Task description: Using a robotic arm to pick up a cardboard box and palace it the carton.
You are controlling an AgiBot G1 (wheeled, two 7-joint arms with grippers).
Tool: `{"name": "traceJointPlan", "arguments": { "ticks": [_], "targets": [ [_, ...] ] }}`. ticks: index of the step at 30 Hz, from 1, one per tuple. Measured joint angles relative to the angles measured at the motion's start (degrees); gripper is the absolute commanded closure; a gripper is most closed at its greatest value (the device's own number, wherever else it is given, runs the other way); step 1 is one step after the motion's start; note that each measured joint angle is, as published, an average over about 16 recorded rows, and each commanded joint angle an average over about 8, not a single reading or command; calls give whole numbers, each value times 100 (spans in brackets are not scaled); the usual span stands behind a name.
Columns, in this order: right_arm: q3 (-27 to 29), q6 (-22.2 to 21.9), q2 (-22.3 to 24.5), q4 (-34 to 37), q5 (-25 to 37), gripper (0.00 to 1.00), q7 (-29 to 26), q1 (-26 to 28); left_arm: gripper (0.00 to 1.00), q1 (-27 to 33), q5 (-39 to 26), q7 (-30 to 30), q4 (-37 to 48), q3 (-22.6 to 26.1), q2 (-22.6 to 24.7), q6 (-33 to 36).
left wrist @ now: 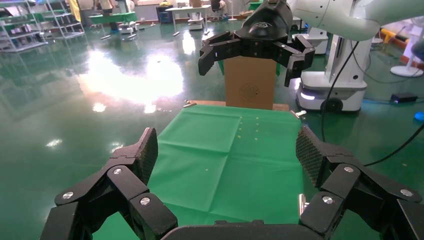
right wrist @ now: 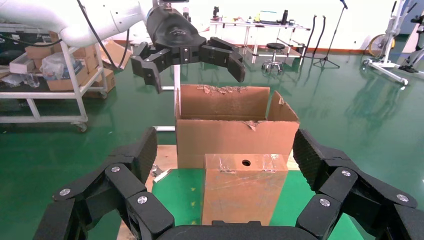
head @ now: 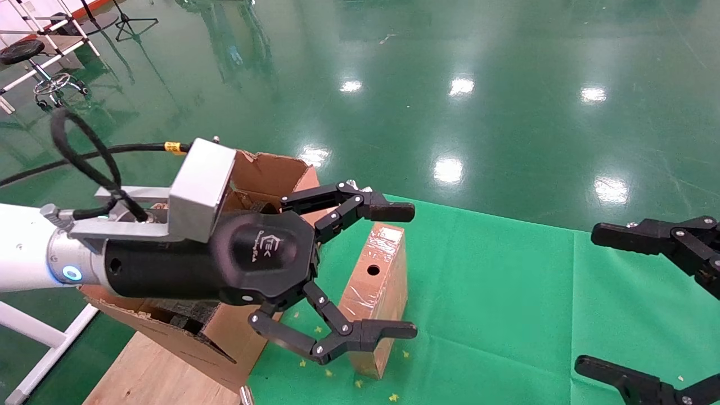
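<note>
The slim cardboard box [head: 383, 292], taped, with a round hole in its narrow top face, stands upright on the green cloth [head: 495, 292]. Just left of it is the carton [head: 270, 171] with torn flaps. My left gripper [head: 396, 270] on the white robotic arm is open and hovers above the box and the carton, touching neither. The left wrist view shows the left gripper [left wrist: 228, 155] with only cloth between its fingers. My right gripper [head: 588, 298] is open at the right, facing the box [right wrist: 245, 190] and carton [right wrist: 235, 130] from a distance. The right wrist view shows the left gripper [right wrist: 187, 50] high over the carton.
The cloth covers a wooden table [head: 152, 371] with the carton at its left end. Another brown box [left wrist: 249, 82] with a round mark stands beyond the cloth's far end, behind the right gripper [left wrist: 255, 45]. A rack and stool [head: 34, 50] stand far back left.
</note>
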State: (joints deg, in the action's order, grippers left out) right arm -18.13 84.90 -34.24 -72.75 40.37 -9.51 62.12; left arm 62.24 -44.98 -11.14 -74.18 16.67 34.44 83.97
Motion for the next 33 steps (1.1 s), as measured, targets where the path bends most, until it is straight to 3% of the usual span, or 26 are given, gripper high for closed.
{"name": "traceJointPlan", "arguments": {
  "ticks": [20,26,33],
  "targets": [
    [-1,-1,1,4,0,100,2,0,0,443,-1215,-554,-200,397,-83,-642],
    [-2,-1,1,5,-1,100,2,1,0,962,-2102,-1344,-272,761,39,-808],
    [-4,-1,2,5,-1,100,3,1,0,1865,-3243,-2808,-316,1339,382,-708]
  ]
}}
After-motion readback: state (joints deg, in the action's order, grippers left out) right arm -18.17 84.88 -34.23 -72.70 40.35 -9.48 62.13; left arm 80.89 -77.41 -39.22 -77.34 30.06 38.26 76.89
